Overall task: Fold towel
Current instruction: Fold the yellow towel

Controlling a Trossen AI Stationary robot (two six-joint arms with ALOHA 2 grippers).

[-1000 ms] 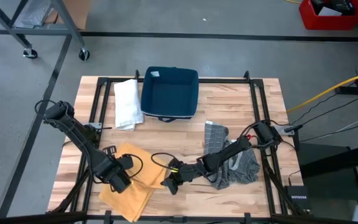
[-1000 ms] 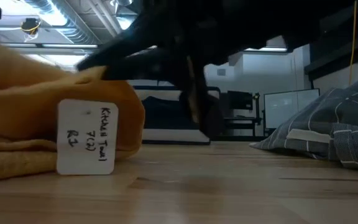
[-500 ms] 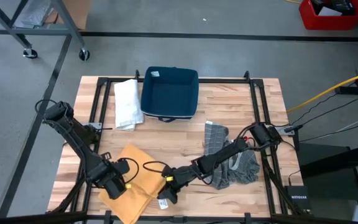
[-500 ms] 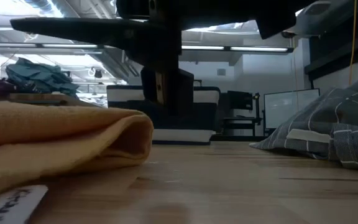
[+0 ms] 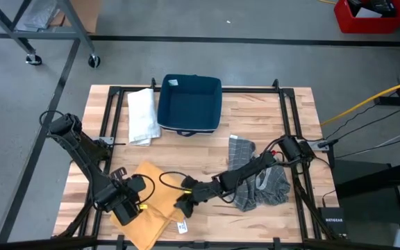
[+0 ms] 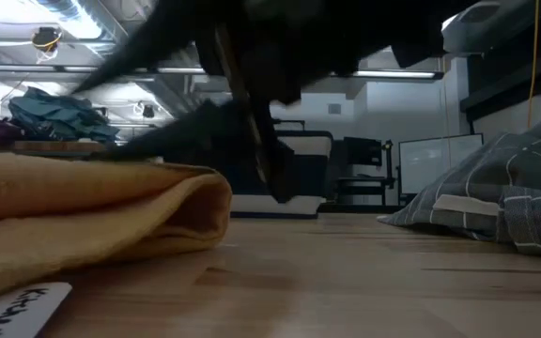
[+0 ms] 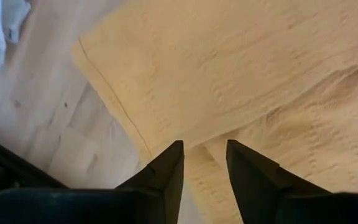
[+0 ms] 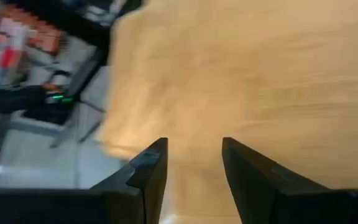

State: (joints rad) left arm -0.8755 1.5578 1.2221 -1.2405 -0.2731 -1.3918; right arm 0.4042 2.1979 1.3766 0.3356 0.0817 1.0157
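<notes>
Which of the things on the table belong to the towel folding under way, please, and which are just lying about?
In the job:
- yellow towel, folded over, with its white tag
- left hand, open above it
- right hand, open at its edge

Lying about:
- grey checked towel, crumpled
- white towel, folded
- blue bin

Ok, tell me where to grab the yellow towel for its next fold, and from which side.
Probably grip the yellow towel at the loose corners of its front edge, coming down from above. It lies flat and already doubled, its rounded fold toward the table's middle, so only the thin edges offer purchase. The left gripper is open over it; the right gripper is open beside it.
</notes>
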